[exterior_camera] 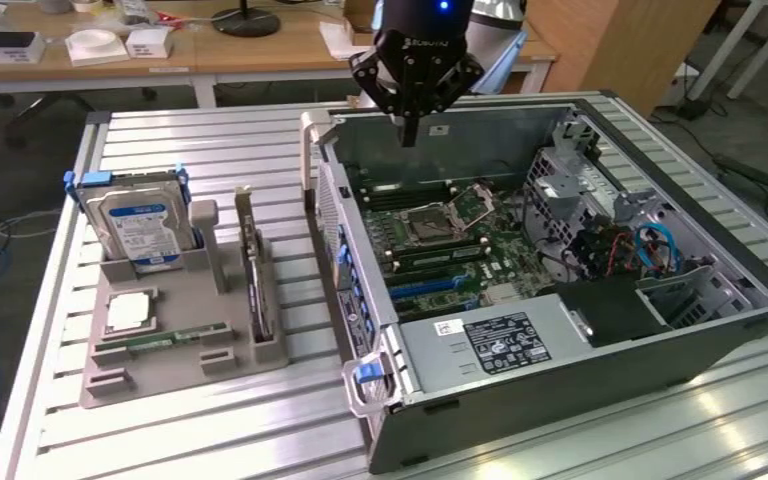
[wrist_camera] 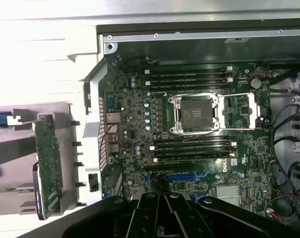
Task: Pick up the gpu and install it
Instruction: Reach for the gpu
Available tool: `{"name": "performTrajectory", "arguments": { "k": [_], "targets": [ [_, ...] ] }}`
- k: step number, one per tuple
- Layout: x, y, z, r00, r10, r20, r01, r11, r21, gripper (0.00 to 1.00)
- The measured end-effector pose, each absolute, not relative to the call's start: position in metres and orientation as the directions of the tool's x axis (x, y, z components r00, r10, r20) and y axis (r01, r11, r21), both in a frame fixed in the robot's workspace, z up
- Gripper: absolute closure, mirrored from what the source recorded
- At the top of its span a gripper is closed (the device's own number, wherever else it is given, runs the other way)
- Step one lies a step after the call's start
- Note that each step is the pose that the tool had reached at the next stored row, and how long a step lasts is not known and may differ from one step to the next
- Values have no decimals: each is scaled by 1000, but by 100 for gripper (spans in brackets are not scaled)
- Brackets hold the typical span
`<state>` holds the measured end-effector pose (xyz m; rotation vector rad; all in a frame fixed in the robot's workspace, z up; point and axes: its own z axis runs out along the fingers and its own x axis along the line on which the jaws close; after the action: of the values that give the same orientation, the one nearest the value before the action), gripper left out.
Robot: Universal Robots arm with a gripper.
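Black claw [exterior_camera: 408,137] is hovering pressed together, empty, over the open computer case [exterior_camera: 704,340]; I'm seeing the graphics card [exterior_camera: 253,272] standing well apart in its grey holder [exterior_camera: 171,345], toward the exterior view's left.

1. Motherboard [wrist_camera: 189,144] in open computer case [wrist_camera: 189,44]: beneath the jaws.
2. Blue slot [wrist_camera: 179,176]: nearest the jaws.
3. Open processor socket [wrist_camera: 195,114]: farther off.
4. gpu [wrist_camera: 47,163], upright in grey holder [wrist_camera: 71,129]: outside the case, well apart.

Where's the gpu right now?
In the exterior view the gpu stands on edge in the grey holder on that view's left, between the hard drive and the open computer case.
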<state>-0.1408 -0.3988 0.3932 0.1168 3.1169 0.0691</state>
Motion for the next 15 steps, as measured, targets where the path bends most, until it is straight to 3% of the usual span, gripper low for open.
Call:
{"name": "performTrajectory", "arguments": {
  "k": [15],
  "targets": [
    [-158, -399, 393, -997, 75, -20, 74, 996, 45, 90]
  ]
}}
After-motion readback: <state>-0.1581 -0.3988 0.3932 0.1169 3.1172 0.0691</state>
